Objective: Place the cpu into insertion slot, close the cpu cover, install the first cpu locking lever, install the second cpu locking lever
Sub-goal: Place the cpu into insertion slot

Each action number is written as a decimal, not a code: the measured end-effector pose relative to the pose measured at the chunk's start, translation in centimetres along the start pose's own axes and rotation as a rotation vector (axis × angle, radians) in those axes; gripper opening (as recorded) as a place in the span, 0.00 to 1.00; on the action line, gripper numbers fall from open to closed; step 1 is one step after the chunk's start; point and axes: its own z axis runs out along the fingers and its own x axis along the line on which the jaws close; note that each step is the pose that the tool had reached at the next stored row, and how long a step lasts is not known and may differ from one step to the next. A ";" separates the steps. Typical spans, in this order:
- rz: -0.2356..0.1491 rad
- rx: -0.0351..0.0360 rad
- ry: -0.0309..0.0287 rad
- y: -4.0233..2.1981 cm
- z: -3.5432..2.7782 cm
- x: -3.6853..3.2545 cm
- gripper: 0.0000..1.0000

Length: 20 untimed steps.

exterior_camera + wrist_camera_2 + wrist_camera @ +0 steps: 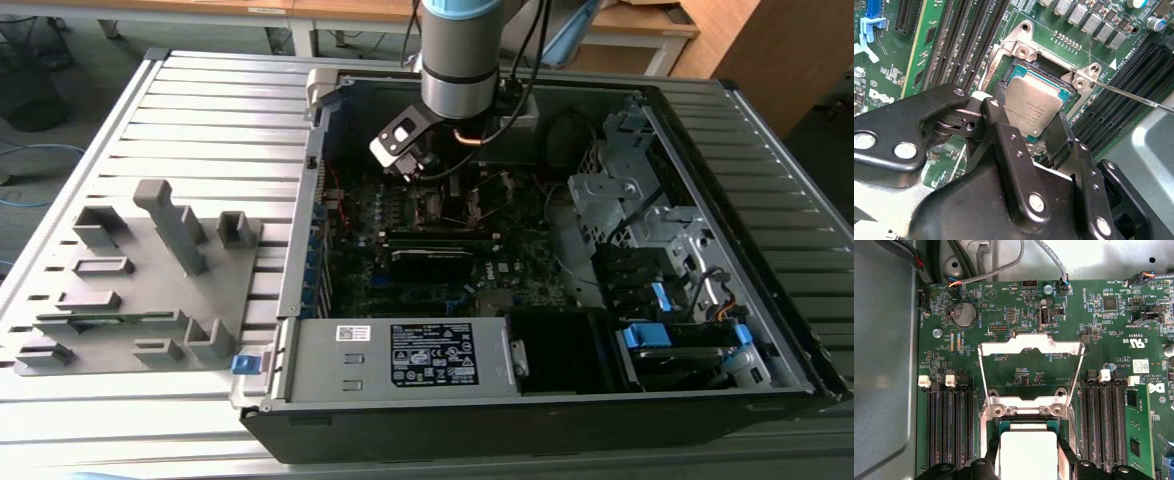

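Step 1 in hand: cpu (1031, 107) is gripped by the tool (1030, 119), held just over the slot (1051, 80), upper centre in exterior view. Cover (1031, 346) is stood open. Seating judged to need square, level alignment.

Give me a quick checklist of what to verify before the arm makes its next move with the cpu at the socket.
1. cpu cover swung up, away from the socket opening: ok.
2. cpu held between the fingers of the gripper: ok, a finger sits at each of two opposite edges.
3. cpu lined up with the insertion slot: ok, its edges run parallel to the slot's rim in both wrist views.
4. cpu seated flat in the insertion slot: cannot tell, its near end is hidden by the gripper.
5. wire locking lever out of the way: ok, it points away from the slot.
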 end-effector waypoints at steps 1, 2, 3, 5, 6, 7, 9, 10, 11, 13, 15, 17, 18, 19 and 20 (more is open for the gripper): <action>0.000 0.0000 -0.0001 0.00 0.00 0.00 0.54; 0.000 0.0000 -0.0001 0.00 0.00 0.00 0.54; 0.000 0.0000 0.0000 0.00 0.00 0.00 0.54; 0.000 0.0000 0.0000 0.00 0.00 0.00 0.54; 0.000 -0.0002 0.0003 0.00 -0.03 0.00 0.54; 0.000 -0.0005 0.0008 0.01 -0.09 0.01 0.54; 0.000 0.0000 0.0001 0.02 -0.30 0.00 0.54; 0.000 -0.0001 0.0001 0.02 -0.35 0.00 0.54; 0.000 -0.0002 0.0003 0.03 -0.34 0.01 0.54; 0.000 -0.0001 0.0002 0.03 -0.36 0.01 0.54; 0.000 0.0003 0.0001 0.02 -0.38 0.00 0.54; 0.000 0.0050 -0.0004 0.02 -0.38 0.00 0.54; 0.000 0.0052 -0.0004 0.02 -0.38 0.00 0.54; 0.000 0.0055 -0.0004 0.02 -0.38 0.00 0.54; 0.000 0.0057 -0.0003 0.02 -0.38 0.00 0.54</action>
